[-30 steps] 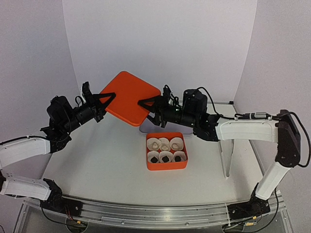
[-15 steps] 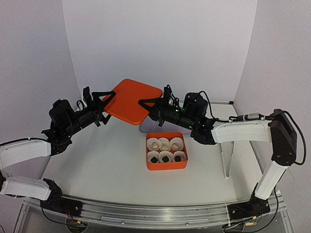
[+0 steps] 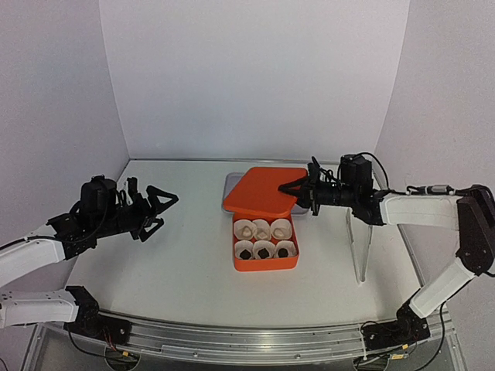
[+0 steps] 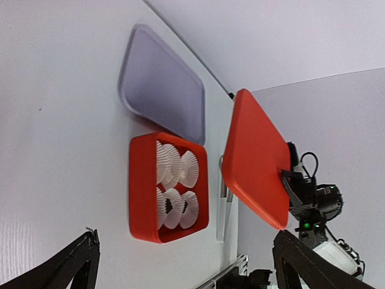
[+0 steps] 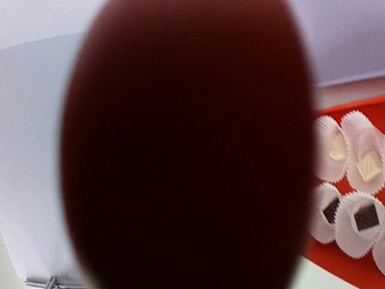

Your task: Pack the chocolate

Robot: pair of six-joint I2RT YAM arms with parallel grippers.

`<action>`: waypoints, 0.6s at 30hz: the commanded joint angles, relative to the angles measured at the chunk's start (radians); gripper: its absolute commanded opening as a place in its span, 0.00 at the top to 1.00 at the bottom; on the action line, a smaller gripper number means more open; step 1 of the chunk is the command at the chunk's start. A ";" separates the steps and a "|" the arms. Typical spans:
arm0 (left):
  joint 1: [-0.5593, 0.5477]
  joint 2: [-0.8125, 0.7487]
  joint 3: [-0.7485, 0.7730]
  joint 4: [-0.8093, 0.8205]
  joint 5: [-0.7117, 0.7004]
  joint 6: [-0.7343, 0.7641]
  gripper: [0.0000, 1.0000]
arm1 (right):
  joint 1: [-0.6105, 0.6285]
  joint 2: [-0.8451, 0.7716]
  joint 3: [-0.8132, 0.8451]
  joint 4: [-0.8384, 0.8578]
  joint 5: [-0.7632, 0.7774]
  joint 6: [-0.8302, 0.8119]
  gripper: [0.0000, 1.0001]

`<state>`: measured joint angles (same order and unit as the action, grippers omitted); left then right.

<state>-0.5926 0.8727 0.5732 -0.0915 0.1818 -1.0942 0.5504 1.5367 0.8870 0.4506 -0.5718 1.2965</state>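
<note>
The chocolate sits in white pleated paper cups inside an open orange box (image 3: pixel 265 263): three cream lumps (image 3: pixel 263 229) in the back row, three dark ones (image 3: pixel 263 251) in front. In the right wrist view, cream lumps (image 5: pixel 368 165) and dark lumps (image 5: pixel 366 217) show at the right edge. My right gripper (image 3: pixel 294 193) is shut on the right edge of the orange lid (image 3: pixel 259 189), which hangs tilted just behind and above the box. The lid (image 5: pixel 186 144) blocks most of the right wrist view. My left gripper (image 3: pixel 166 211) is open and empty, well left of the box.
A grey tray (image 4: pixel 161 90) lies flat behind the box, partly under the lid. A pair of tongs lies to the right of the box. White walls close in the back and sides.
The lid has come down and to the right, from high between both arms to just behind the box. My left gripper opened, let go of it and drew back to the left.
</note>
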 commanded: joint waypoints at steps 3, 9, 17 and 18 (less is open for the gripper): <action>-0.003 0.064 0.018 -0.079 -0.004 0.060 0.00 | 0.004 -0.087 0.172 -0.631 -0.337 -0.447 1.00; -0.003 0.220 0.078 0.019 0.076 0.107 0.00 | -0.001 -0.013 0.234 -0.687 -0.455 -0.577 1.00; -0.038 0.406 0.159 0.162 0.164 0.136 0.00 | -0.002 0.159 0.318 -0.694 -0.392 -0.634 1.00; -0.048 0.430 0.169 0.173 0.166 0.138 0.00 | -0.003 0.170 0.320 -0.695 -0.375 -0.646 1.00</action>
<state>-0.6104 1.2383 0.6677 -0.0401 0.2960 -0.9923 0.5505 1.6549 1.1566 -0.2225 -0.9498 0.7249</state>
